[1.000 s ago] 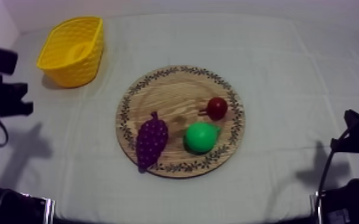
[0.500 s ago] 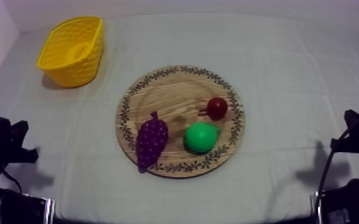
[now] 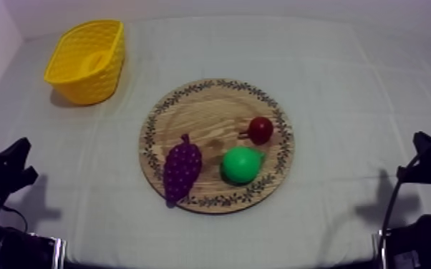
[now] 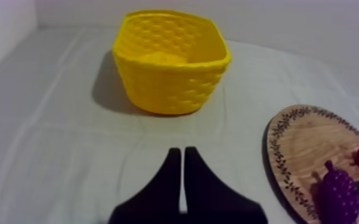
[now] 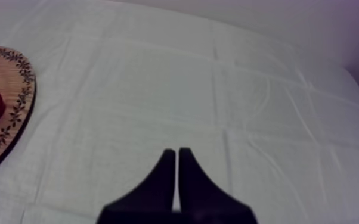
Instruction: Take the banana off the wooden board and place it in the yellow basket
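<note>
The grey-white cloth (image 3: pixel 347 86) is covering the whole table. The round wooden board (image 3: pixel 204 114) is lying at the centre of the top view. The yellow basket (image 3: pixel 68 82) is standing at the upper left, well apart from the board.

The left gripper (image 4: pixel 178 150) is sitting low at the left edge, facing the basket, its fingers lying pressed together on nothing. The right gripper (image 5: pixel 176 151) is sitting low at the right edge over bare cloth, its fingers likewise pressed together on nothing.

The bunch of grapes (image 3: pixel 182 168) is lying on the board's lower left, reaching over the rim. The pear (image 3: pixel 241 164) is resting on the board's lower right. The banana (image 3: pixel 93 61) is lying inside the basket. The small red fruit (image 3: pixel 260 129) is sitting just above the pear.
</note>
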You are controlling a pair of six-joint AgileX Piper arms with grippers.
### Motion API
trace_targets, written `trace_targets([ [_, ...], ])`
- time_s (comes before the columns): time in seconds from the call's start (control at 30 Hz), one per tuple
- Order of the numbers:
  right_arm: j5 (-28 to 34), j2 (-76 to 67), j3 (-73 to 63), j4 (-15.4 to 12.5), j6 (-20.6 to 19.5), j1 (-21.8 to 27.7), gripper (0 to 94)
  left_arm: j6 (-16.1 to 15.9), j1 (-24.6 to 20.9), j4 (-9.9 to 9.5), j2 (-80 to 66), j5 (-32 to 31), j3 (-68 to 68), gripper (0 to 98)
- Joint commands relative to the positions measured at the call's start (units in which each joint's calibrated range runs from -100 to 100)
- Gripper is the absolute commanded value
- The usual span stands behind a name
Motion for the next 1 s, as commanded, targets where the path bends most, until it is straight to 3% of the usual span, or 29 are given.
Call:
trace_targets([
  [0.0, 0.0, 0.0, 0.0, 0.0, 0.0, 0.0, 0.3, 2.7, 0.0, -0.09, -0.1, -0.2, 0.1, 0.1],
  [0.97, 0.0, 0.0, 0.0, 0.0, 0.0, 0.0, 0.3, 3.0, 0.1, -0.14, -0.1, -0.3, 0.1, 0.1],
])
